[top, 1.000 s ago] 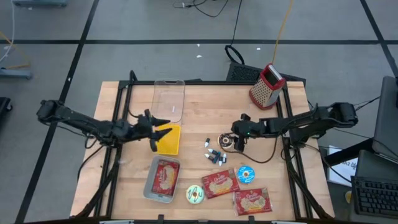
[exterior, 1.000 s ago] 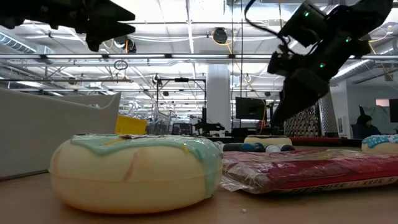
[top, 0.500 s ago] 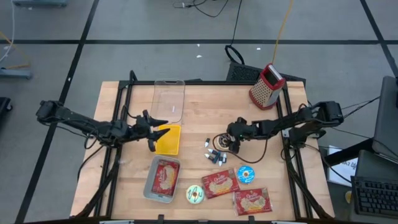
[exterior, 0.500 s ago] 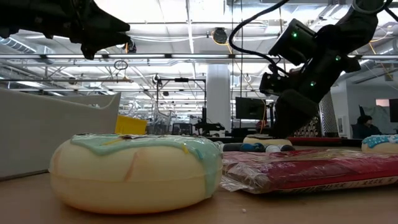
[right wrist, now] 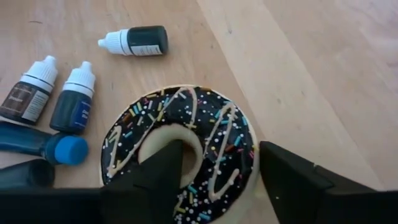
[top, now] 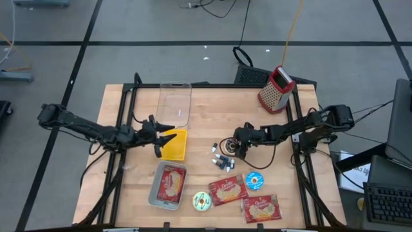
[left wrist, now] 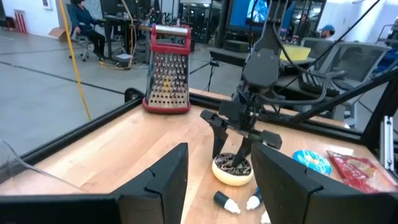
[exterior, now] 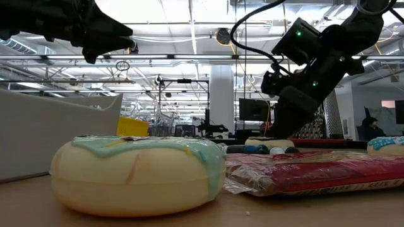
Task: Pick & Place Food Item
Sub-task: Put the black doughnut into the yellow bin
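Note:
A chocolate-iced donut with sprinkles (right wrist: 217, 127) lies flat on the wooden table right of centre (top: 229, 147). My right gripper (right wrist: 217, 149) is down at it, slanting from the table's right, open, with one finger (right wrist: 163, 167) in the donut's hole and the other (right wrist: 287, 177) outside its rim. The left wrist view shows the same from across the table (left wrist: 232, 149). My left gripper (top: 159, 136) hangs open and holds nothing, well above the table beside a yellow container (top: 175, 145). My right gripper straddles the side of the donut's ring nearest it (right wrist: 230, 165), one finger inside the hole and one outside, pointing down at a slant from the table's right. Whether the fingers touch the ring I cannot tell. The donut rests flat on the table.
Small dropper bottles (top: 221, 160) lie just beside the donut. Nearer the front are a blue-iced donut (top: 253, 180), a green-iced donut (top: 202, 202), red packets (top: 226, 191) and a grey tray (top: 158, 196). A clear tub (top: 174, 103) and a grater (top: 275, 89) stand at the back.
My right gripper has come down and toward the table's left, from above and right of the chocolate donut onto it, and is still moving slowly there. The donut has not moved.

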`<state>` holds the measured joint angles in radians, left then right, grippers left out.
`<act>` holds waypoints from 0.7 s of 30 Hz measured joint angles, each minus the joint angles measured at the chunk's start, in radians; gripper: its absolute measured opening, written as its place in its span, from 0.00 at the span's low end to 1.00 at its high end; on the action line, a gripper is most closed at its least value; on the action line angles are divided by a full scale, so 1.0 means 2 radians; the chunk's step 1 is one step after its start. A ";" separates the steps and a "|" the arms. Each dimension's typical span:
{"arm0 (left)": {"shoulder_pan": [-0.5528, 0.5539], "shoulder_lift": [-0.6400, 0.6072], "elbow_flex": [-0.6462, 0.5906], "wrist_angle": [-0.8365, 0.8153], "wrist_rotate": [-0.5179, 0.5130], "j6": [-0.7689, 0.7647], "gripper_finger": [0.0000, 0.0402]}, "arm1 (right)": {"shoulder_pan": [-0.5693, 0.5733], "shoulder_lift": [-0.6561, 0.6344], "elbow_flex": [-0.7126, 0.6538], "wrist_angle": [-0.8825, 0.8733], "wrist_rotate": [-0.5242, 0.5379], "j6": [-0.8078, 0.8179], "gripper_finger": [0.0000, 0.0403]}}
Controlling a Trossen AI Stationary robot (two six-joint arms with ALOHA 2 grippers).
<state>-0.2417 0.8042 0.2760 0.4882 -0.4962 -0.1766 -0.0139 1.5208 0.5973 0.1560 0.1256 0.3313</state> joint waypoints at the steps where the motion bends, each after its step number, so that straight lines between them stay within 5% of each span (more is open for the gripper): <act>1: 0.000 0.003 0.000 0.001 0.000 -0.003 0.44 | 0.000 -0.001 0.000 0.000 0.000 0.000 0.45; 12: 0.000 0.037 0.000 0.011 0.000 -0.041 0.44 | 0.000 -0.067 0.000 0.037 0.001 -0.038 0.18; 21: 0.000 0.086 0.000 0.090 0.029 -0.112 0.44 | 0.001 -0.102 0.000 0.178 0.000 -0.096 0.10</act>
<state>-0.2417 0.9760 0.2762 0.6679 -0.4392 -0.4012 -0.0116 1.3162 0.5972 0.5128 0.1265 0.1402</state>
